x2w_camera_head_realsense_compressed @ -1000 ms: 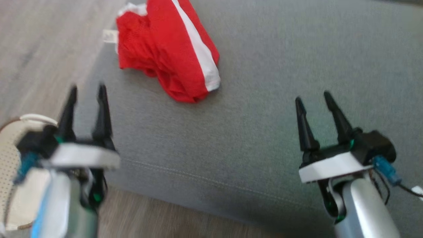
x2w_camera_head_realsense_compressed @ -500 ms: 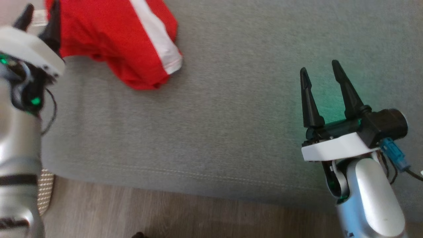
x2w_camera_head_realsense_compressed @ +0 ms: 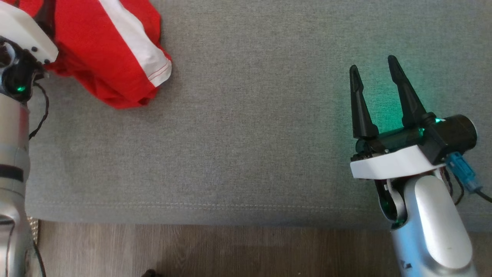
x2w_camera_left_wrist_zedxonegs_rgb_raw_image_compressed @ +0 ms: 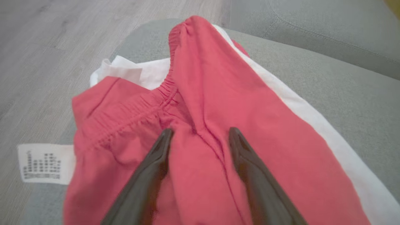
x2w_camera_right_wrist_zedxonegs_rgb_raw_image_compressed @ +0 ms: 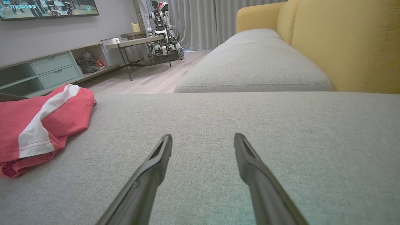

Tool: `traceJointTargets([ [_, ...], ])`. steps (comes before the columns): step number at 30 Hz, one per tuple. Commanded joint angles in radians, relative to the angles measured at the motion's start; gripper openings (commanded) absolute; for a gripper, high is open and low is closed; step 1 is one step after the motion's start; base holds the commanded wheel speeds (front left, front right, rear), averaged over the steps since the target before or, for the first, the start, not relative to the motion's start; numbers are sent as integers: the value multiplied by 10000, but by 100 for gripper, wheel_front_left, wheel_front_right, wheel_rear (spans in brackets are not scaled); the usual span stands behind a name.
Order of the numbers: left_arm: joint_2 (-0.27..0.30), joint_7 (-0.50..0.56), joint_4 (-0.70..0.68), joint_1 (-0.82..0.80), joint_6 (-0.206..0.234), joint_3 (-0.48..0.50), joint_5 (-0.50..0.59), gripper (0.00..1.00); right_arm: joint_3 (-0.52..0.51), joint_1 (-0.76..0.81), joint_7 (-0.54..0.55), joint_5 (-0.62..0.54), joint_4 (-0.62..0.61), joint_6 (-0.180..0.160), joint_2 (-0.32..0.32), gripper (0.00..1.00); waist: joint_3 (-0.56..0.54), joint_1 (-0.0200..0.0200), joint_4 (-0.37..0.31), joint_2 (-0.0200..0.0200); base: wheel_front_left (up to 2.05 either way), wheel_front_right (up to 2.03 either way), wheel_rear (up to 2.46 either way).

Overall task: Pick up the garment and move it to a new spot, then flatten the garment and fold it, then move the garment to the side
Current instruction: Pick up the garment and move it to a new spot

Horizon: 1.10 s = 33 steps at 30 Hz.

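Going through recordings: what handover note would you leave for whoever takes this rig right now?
Left gripper: open, over the garment near its waistband, nothing gripped.
Right gripper: open, over bare sofa cushion, apart from the garment.
Garment: red with a white stripe, crumpled at the cushion's left end.
Done: nothing yet. Left: pick up, move, flatten, fold, set aside.

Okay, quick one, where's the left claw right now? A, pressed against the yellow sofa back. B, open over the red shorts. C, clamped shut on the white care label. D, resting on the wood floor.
B: in the left wrist view the left claw is spread open right over the red shorts, with no fabric visibly pinched in it.
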Motion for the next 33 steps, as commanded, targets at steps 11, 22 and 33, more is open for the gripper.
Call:
traceJointTargets([
  [11,758,-1804,32,-920,1,-446,-257,0,279,-80,-92,185,-232,71,51,100,-413,-1,132,0,0,0,0],
  [22,577,-3511,-1536,-849,0,-1301,-778,0,365,223,-92,472,82,71,51,100,-1634,-1,299,0,0,0,0],
  [33,-49,-2931,-4361,-464,0,-2556,-1293,0,278,239,-92,958,36,71,51,100,-2127,-1,-751,0,0,0,0],
])
